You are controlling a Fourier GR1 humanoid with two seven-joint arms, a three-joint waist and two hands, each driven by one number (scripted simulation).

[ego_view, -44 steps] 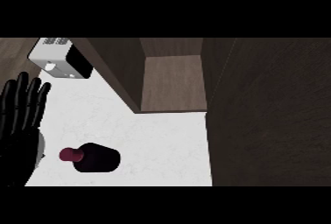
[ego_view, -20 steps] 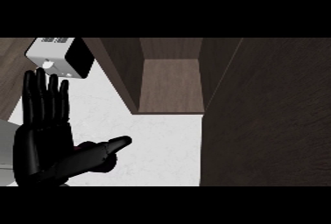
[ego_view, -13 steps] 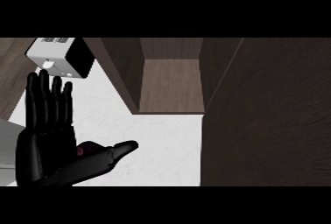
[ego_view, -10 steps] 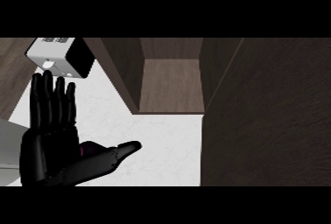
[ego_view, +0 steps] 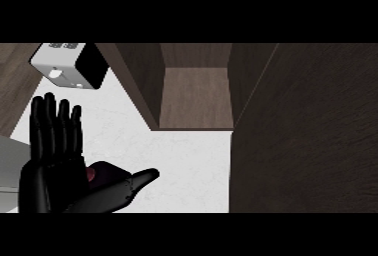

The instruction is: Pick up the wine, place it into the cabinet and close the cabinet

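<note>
My left hand point(ego_view: 52, 170) fills the lower left of the head view, fingers straight and pointing up, thumb stretched out to the right. It stands open in front of the wine bottle point(ego_view: 111, 172), a dark bottle with a maroon cap point(ego_view: 90, 173) standing on the white counter point(ego_view: 184, 160). Only a small part of the bottle shows, in the crook between palm and thumb. The cabinet point(ego_view: 196, 95) stands open at the back, its wooden shelf bare. My right hand does not show.
The cabinet's dark door point(ego_view: 310, 130) swings out along the whole right side. A white and black toaster point(ego_view: 66, 65) sits at the back left on the counter.
My left hand has come in from the left edge over the bottle, which now hides behind it. In the last second the thumb dropped a little and the maroon cap came into sight.
</note>
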